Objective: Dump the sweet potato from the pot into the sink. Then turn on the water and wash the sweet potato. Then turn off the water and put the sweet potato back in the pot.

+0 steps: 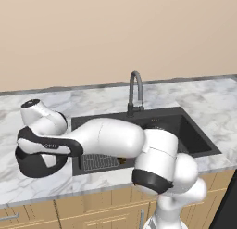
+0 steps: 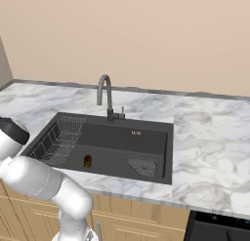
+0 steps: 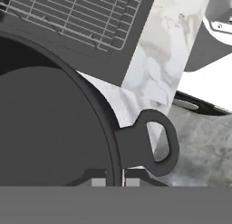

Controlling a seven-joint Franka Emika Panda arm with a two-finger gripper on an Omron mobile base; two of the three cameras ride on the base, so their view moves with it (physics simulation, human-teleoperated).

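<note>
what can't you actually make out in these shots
- Pot, left base view: mostly covered by the arm's hand; only its lower dark side shows.
- Gripper, hand view: tips cut off by the bottom edge at the pot's rim, so open or shut is unclear.
- Sweet potato, right base view: too small for detail.
- Faucet: no water flow can be made out.

Marble counter, pot on it

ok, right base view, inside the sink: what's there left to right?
Along the sink floor: wire rack → sweet potato → drain strainer. The faucet stands behind the basin, between potato and strainer in x.
</note>
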